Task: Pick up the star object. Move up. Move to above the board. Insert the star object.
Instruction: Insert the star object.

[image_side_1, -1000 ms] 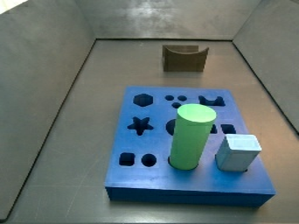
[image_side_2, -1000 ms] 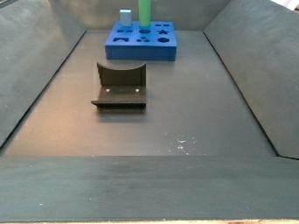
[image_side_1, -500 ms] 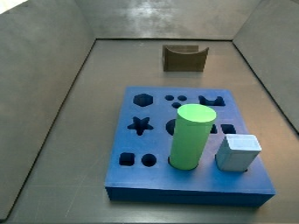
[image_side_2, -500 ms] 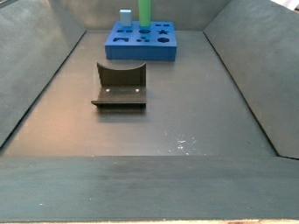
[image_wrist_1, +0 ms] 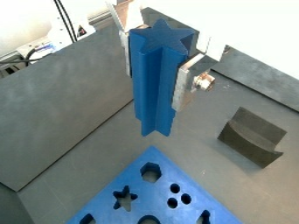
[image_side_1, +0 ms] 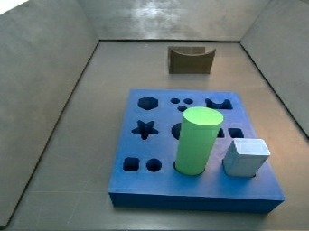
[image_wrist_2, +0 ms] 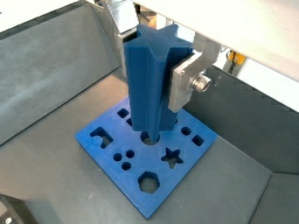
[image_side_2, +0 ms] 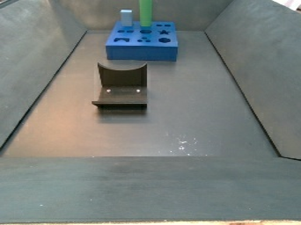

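My gripper (image_wrist_1: 152,92) is shut on the star object (image_wrist_1: 158,79), a tall blue prism with a star-shaped end, and holds it upright in the air. In both wrist views the silver fingers (image_wrist_2: 177,87) clamp its sides. The gripper (image_wrist_2: 149,96) and star object (image_wrist_2: 149,83) hang over the board (image_wrist_2: 146,166), a thick blue slab with cut-out holes; the star-shaped hole (image_wrist_2: 172,157) is open beside the prism's lower end. The board also shows in both side views (image_side_1: 193,200) (image_side_2: 141,54), its star hole (image_side_1: 145,129) empty. The gripper and star object are out of both side views.
A green cylinder (image_side_1: 197,140) and a pale blue block (image_side_1: 247,156) stand in the board; both show in a side view too (image_side_2: 146,10) (image_side_2: 125,17). The fixture (image_side_2: 121,85) stands on the dark floor away from the board, also seen in a wrist view (image_wrist_1: 251,136). Grey walls surround the floor.
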